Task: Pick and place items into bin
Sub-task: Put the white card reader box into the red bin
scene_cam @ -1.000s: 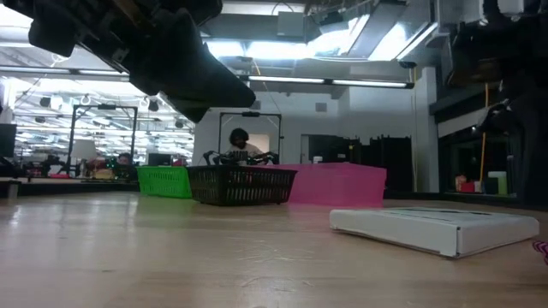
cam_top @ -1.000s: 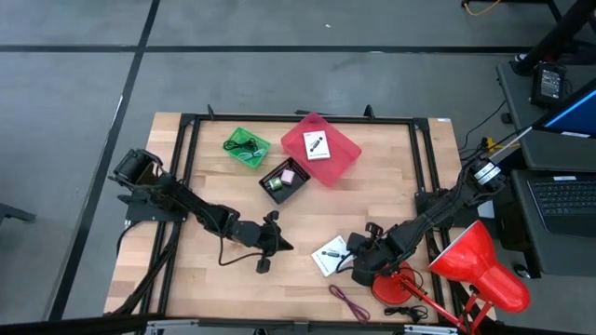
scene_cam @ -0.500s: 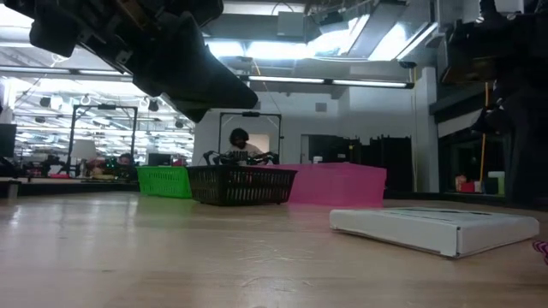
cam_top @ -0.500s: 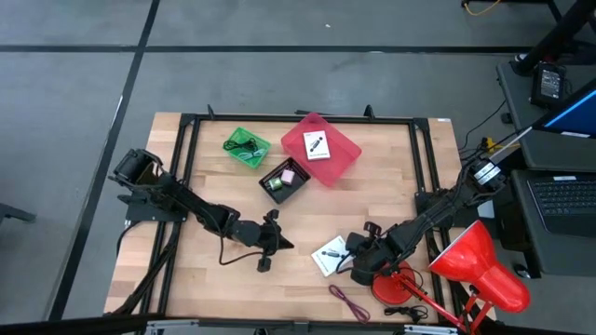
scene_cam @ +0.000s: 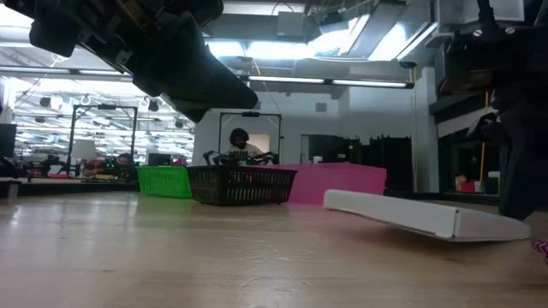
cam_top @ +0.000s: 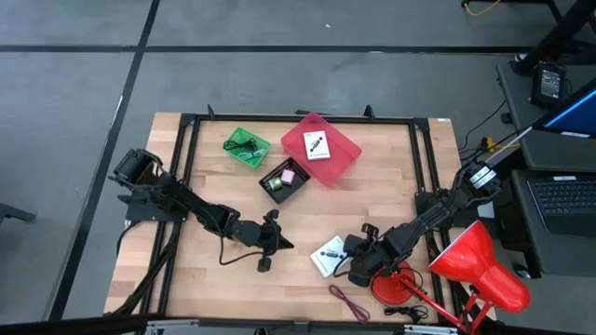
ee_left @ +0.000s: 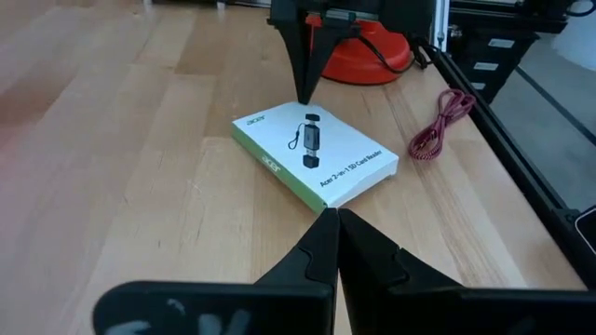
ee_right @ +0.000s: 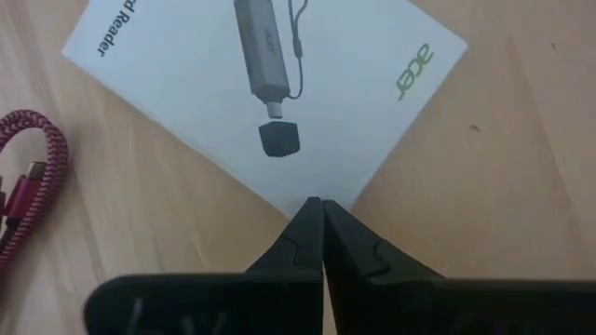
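Observation:
A flat white card box with a black mark (cam_top: 329, 255) lies at the table's near middle, also in the left wrist view (ee_left: 315, 154) and the low view (scene_cam: 419, 214). There it sits tilted, its left end raised and its right end down. My right gripper (cam_top: 353, 263) is shut, its tips at the box's right corner. My left gripper (cam_top: 270, 240) is shut and empty, left of the box and above the table. A maroon cord (cam_top: 349, 302) lies near the front edge. A second white card (cam_top: 317, 146) lies in the pink bin (cam_top: 343, 158). My right gripper presses its shut fingertips (ee_left: 303, 91) on the box's corner nearest the lamp (ee_right: 312, 191). The fingers point down from above. That corner stays low by the table while the box's opposite end (scene_cam: 336, 199) stands raised.
A red desk lamp (cam_top: 475, 265) with its round base (cam_top: 396, 284) stands just right of my right gripper. A green bin (cam_top: 247, 149) and a black basket (cam_top: 284, 180) holding a pink cube stand at the far middle. A black frame runs around the table.
My right gripper has gone a little toward the table's left edge, onto the box's corner. The box has tipped: its end away from the gripper has risen off the table while the corner under the fingers stays down.

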Motion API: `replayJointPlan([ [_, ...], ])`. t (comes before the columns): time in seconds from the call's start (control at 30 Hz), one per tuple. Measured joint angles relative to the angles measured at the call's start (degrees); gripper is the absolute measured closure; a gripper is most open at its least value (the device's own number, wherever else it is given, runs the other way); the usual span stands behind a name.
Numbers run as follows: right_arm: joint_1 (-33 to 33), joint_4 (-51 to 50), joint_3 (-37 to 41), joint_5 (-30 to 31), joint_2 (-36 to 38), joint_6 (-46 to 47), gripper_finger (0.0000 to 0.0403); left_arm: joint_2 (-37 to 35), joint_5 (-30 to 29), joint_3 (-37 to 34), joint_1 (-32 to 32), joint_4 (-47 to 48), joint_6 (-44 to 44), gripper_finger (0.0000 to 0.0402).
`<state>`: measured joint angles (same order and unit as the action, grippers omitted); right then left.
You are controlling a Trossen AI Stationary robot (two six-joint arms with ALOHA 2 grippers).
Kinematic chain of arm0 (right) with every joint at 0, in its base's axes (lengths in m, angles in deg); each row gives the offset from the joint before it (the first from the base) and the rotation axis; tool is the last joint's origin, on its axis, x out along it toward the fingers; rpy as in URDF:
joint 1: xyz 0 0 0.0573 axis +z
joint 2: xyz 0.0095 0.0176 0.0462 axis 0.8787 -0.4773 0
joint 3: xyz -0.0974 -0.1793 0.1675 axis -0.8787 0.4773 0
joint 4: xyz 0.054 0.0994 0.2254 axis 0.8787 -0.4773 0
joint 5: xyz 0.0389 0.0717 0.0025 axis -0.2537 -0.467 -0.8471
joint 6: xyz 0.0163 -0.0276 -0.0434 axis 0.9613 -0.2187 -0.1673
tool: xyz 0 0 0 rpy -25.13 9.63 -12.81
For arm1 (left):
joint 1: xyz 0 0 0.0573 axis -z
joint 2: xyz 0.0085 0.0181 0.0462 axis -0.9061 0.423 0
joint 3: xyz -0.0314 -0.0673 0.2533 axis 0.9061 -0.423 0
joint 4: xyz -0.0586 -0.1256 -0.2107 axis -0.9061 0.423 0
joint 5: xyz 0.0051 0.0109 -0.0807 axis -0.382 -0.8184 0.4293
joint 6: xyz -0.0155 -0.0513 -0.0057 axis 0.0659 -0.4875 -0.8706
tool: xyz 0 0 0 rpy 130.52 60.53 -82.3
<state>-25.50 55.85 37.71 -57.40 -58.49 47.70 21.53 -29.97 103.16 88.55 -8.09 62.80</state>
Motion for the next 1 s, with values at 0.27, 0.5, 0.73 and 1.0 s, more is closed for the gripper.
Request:
replayJointPlan([
  [0.27, 0.0, 0.0, 0.1, -0.3, -0.1, 0.2, 0.0403, 0.0, 0.0, 0.0, -0.1, 0.0, -10.9, 0.0379],
  [0.5, 0.0, 0.7, 0.2, -0.1, -0.1, 0.2, 0.0403, 0.0, -3.4, 0.0, -0.1, 0.0, -19.3, 0.0310],
  [0.73, 0.0, 0.9, 0.2, -0.1, -0.2, 0.1, 0.0403, 2.1, -6.0, 1.8, -0.3, -0.1, -22.8, 0.0251],
  [1.0, 0.0, 1.0, 0.2, -0.1, -0.2, 0.2, 0.0403, 10.7, 3.5, 7.2, -2.5, 0.0, -33.5, 0.0220],
])
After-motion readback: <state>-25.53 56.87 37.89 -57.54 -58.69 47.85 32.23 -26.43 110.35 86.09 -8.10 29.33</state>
